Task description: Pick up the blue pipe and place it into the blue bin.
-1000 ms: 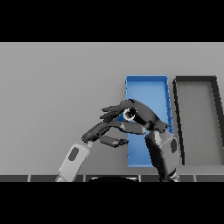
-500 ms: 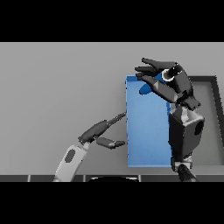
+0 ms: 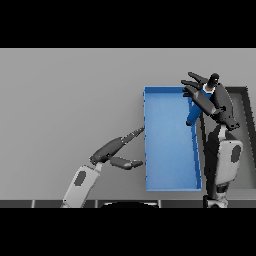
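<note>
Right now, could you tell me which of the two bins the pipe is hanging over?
The blue bin, left of the dark bin; the pipe hangs at its right wall.
</note>
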Motion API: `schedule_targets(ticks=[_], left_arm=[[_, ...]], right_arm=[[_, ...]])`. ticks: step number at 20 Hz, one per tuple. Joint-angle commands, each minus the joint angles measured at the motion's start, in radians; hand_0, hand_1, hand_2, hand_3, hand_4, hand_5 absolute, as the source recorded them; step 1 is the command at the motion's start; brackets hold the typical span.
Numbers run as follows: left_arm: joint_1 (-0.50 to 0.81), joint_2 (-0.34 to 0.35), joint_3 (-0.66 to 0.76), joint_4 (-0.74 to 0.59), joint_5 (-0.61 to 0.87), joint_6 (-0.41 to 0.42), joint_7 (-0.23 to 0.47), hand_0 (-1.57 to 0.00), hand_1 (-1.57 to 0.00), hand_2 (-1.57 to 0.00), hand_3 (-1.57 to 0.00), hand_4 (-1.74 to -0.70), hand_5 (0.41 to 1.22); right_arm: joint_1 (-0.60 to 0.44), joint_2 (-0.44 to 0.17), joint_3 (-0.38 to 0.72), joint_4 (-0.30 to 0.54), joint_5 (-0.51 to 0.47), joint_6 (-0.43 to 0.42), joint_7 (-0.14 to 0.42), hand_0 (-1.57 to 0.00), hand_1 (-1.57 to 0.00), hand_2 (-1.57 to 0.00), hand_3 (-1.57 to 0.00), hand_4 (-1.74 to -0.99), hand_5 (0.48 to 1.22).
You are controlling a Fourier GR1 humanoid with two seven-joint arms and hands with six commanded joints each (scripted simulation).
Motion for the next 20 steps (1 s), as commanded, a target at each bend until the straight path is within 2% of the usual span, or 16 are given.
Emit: schedule_targets(ticks=[1,6,8,11,12,13,15,16,17,18,20], left_arm=[[-0.002,0.002,0.001,0.000,-0.002,0.001,-0.004,0.00,0.00,0.00,0.00,-0.93,0.460],[-0.012,0.012,0.011,-0.001,-0.008,0.009,-0.010,0.00,0.00,0.00,0.00,-0.93,0.465],[-0.018,0.015,0.013,0.014,-0.018,0.014,-0.024,0.00,0.00,0.00,0.00,-0.93,0.467],[-0.024,0.008,0.007,0.011,-0.022,0.019,-0.018,0.00,0.00,0.00,0.00,-0.92,0.476],[-0.038,0.007,0.014,0.020,-0.021,0.020,-0.020,0.00,0.00,0.00,0.00,-0.92,0.478],[-0.030,0.011,0.010,0.023,-0.022,0.015,-0.029,0.00,0.00,0.00,0.00,-0.92,0.480],[-0.026,0.011,0.008,0.018,-0.030,0.023,-0.032,0.00,0.00,0.00,0.00,-0.92,0.484],[-0.033,0.014,0.017,0.016,-0.024,0.024,-0.028,0.00,0.00,0.00,0.00,-0.92,0.486],[-0.026,0.008,0.007,0.011,-0.028,0.026,-0.031,0.00,0.00,0.00,0.00,-0.92,0.489],[-0.025,0.012,0.010,0.012,-0.024,0.021,-0.034,0.00,0.00,0.00,0.00,-0.92,0.491],[-0.016,0.017,0.010,0.011,-0.023,0.018,-0.037,0.00,0.00,0.00,0.00,-0.92,0.493]], right_arm=[[0.048,0.006,0.016,-0.007,0.009,-0.010,0.000,-1.57,-1.57,-1.57,-1.57,-1.500,1.221],[0.212,-0.024,0.087,0.036,0.048,-0.113,0.000,-1.57,-1.57,-1.57,-1.57,-1.500,1.221],[0.260,-0.053,0.143,0.054,0.031,-0.180,0.000,-1.57,-1.57,-1.57,-1.57,-1.499,1.221],[0.307,-0.121,0.237,0.098,-0.053,-0.277,0.000,-1.57,-1.57,-1.57,-1.57,-1.497,1.221],[0.319,-0.148,0.273,0.109,-0.077,-0.300,0.000,-1.57,-1.57,-1.57,-1.26,-1.546,1.221],[0.324,-0.189,0.317,0.127,-0.121,-0.340,0.000,-1.57,-1.57,-1.57,-1.01,-1.585,1.221],[0.335,-0.260,0.402,0.143,-0.203,-0.428,-0.004,-1.57,-1.57,-1.57,-0.64,-1.641,1.221],[0.323,-0.297,0.443,0.156,-0.251,-0.472,-0.003,-1.57,-1.57,-1.57,-0.51,-1.661,1.221],[0.315,-0.335,0.497,0.171,-0.321,-0.519,0.000,-1.57,-1.57,-1.57,-0.41,-1.677,1.171],[0.305,-0.377,0.550,0.175,-0.384,-0.571,0.000,-1.57,-1.57,-1.52,-0.45,-1.626,1.161],[0.270,-0.424,0.604,0.203,-0.466,-0.634,0.000,-1.08,-1.03,-0.99,-0.29,-1.469,1.148]])
